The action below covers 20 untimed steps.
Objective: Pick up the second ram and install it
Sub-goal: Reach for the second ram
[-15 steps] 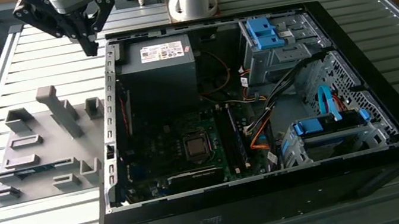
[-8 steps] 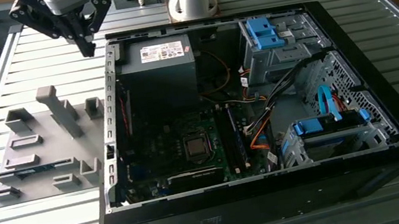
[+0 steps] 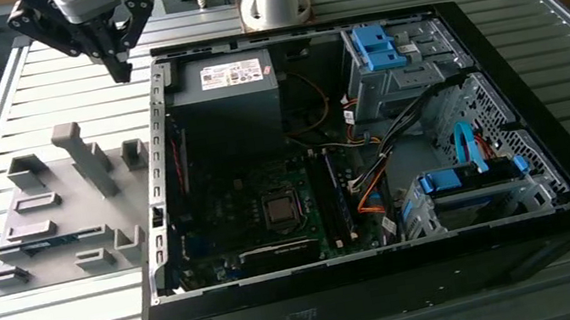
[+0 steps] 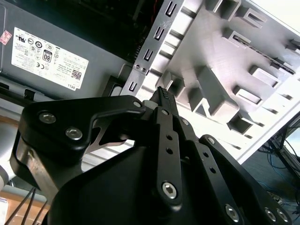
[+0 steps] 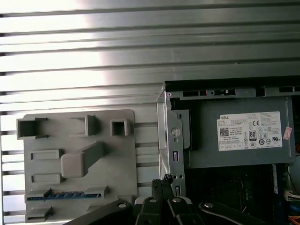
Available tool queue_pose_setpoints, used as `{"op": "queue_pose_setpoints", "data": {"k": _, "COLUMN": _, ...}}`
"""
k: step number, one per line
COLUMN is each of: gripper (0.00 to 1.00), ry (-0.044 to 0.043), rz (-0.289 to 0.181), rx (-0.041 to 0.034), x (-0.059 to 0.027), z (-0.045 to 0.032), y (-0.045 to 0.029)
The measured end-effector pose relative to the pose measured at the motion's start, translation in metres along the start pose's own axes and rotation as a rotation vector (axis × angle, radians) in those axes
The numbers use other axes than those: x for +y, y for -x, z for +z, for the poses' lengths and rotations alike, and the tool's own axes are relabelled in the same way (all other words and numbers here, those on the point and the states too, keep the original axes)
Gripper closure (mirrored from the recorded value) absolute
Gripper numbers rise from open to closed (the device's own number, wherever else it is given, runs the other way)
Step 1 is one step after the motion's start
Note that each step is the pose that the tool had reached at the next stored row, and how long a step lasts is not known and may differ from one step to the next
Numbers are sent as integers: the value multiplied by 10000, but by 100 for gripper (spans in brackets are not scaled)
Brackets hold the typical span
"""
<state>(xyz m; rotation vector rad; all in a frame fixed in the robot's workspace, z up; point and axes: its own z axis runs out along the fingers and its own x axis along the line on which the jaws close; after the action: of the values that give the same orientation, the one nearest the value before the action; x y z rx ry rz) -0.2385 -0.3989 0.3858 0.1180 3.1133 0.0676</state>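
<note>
the gripper (image 3: 120, 68) was black, with bare silver screw heads (image 4: 169, 189) along its links. the table (image 3: 12, 100) under it was silver, ribbed in long parallel slats. the tray (image 3: 85, 200) near the gripper was plain light grey, and the ram (image 5: 65, 195) in it showed blue-green with darker marks in a row. the case (image 3: 399, 301) beside the gripper was black outside and dull grey metal within. the power supply (image 5: 206, 150) was grey, its label (image 5: 251, 131) white with black print and a touch of red. farther from the gripper, the caddies (image 3: 376, 47) were bright blue and the cables (image 3: 371, 185) orange.
</note>
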Motion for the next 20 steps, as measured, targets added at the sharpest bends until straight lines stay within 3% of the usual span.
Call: {"op": "queue_pose_setpoints", "data": {"k": 20, "gripper": 89, "ry": -1, "rz": 0, "rx": 8, "x": -10, "z": 12, "y": -122}}
